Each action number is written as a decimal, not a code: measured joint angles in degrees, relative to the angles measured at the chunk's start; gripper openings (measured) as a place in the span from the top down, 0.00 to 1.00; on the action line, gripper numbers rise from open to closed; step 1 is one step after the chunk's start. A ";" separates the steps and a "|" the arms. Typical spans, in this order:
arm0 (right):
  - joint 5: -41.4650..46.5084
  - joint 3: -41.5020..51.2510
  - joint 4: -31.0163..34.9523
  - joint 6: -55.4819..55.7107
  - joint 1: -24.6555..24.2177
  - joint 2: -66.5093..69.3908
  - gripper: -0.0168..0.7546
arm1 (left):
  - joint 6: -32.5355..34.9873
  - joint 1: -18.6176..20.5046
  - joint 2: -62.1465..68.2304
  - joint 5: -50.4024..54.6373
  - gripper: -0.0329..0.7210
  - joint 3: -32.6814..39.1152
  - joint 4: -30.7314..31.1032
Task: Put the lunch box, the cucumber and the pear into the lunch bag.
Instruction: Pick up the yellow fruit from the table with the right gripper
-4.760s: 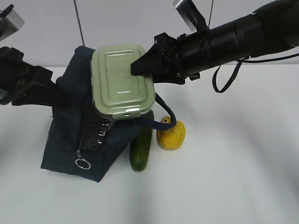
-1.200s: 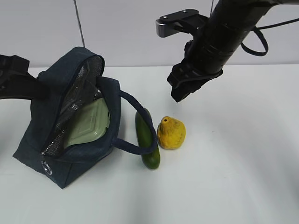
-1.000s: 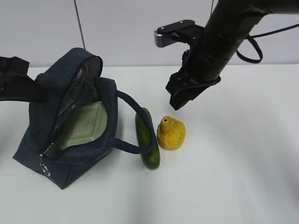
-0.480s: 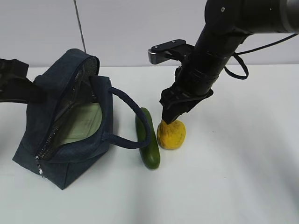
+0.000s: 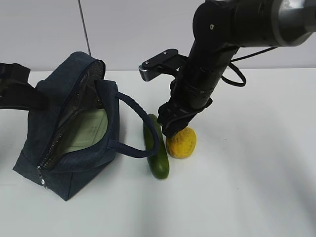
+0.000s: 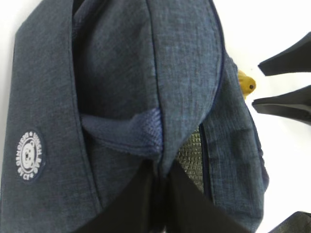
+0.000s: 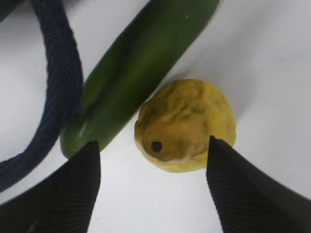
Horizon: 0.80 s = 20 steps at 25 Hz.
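The navy lunch bag (image 5: 74,133) stands open at the left, and the sage-green lunch box (image 5: 89,129) lies inside it. The dark green cucumber (image 5: 156,148) lies right of the bag under the strap handle (image 5: 140,128). The yellow pear (image 5: 182,142) stands beside the cucumber. My right gripper (image 5: 170,126) is open, low over the pear; in the right wrist view its fingers (image 7: 73,189) straddle the pear (image 7: 187,124) next to the cucumber (image 7: 131,77). My left gripper (image 6: 160,194) is shut on the bag's rim fabric (image 6: 155,145), holding the bag (image 6: 112,87) open.
The white table (image 5: 247,187) spreads to the right and front. A grey wall with a thin vertical pole (image 5: 83,24) stands behind. The strap (image 7: 58,82) loops close to the cucumber's end.
The lunch box has gone from my right gripper into the bag. My right arm has swung down, now open just above the pear. The left gripper keeps hold of the bag.
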 joint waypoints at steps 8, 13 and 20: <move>-2.35 -0.10 -0.64 1.41 0.00 2.71 0.29 | 0.00 0.00 0.00 0.48 0.96 0.00 0.00; -4.01 -0.09 -0.64 1.52 0.00 2.73 0.29 | 0.00 0.00 0.00 1.00 0.96 0.00 0.00; -4.52 -0.29 -1.12 1.66 0.00 4.45 0.29 | 0.00 0.00 0.00 1.27 0.96 0.00 0.00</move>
